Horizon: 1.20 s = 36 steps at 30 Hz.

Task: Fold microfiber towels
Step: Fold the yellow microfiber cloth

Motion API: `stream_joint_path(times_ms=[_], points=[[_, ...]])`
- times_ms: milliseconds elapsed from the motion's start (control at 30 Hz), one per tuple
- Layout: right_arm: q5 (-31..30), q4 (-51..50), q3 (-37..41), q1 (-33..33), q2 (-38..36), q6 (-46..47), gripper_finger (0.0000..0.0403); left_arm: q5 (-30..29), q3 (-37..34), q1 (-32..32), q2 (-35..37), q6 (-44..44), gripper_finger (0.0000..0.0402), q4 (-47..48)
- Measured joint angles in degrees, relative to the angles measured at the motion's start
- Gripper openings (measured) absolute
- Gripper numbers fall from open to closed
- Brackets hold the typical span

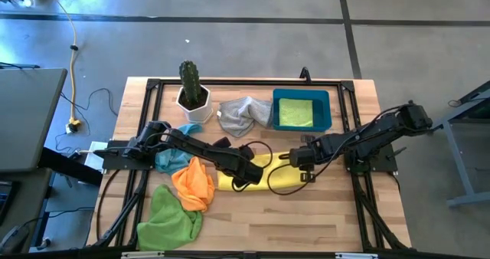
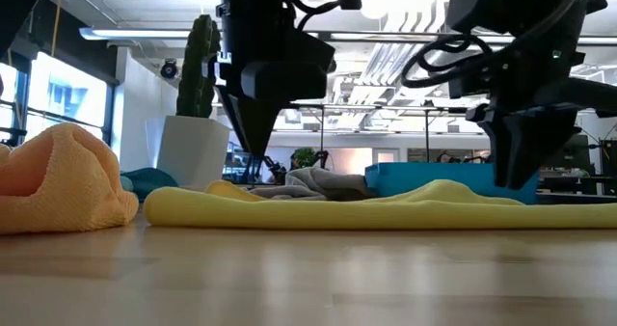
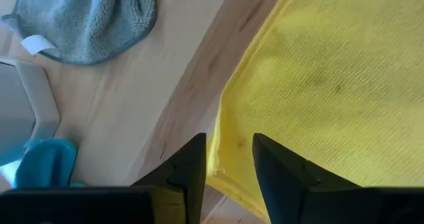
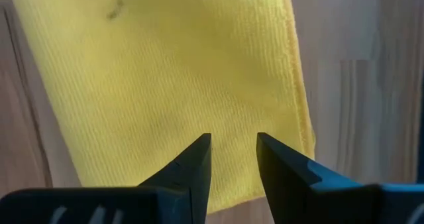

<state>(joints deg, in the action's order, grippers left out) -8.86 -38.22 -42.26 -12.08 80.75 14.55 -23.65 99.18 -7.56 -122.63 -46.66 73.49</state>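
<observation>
Lying flat mid-table, the ribbed yellow towel (image 1: 264, 175) is serving as landmark: left of it are sitting crumpled green (image 1: 170, 217) and orange (image 1: 194, 184) cloths; over its ends the left gripper (image 1: 246, 176) and right gripper (image 1: 297, 158) are hovering, both released.

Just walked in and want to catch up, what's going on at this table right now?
Two robot arms are working on a yellow towel laid on the middle of the wooden table. The left tool and the right tool both stand over it with fingers open, gripping nothing. A lime green towel already lies in the blue bin. The grey towel, orange towel, light blue towel and another lime green towel lie crumpled, waiting.
</observation>
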Motion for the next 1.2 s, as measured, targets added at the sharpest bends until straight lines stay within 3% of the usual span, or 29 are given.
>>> stream_joint_path(times_ms=[333, 667, 1200], points=[[-0.09, 0.26, -0.02, 0.02, 2.32, 7.05, 0.0114, 8.56, 0.0, -0.82, -0.19, 7.53, 0.0106, -2.09], [1.38, -0.32, -0.31, 0.0, 8.4, 8.78, 0.0114, 9.55, 0.02, -0.8, -1.19, 10.39, 0.0099, -4.62], [1.25, -1.51, -0.15, 0.0, 8.44, 8.58, 0.0114, 10.96, 0.0, -3.24, -2.17, 10.87, 0.0097, -4.39]])
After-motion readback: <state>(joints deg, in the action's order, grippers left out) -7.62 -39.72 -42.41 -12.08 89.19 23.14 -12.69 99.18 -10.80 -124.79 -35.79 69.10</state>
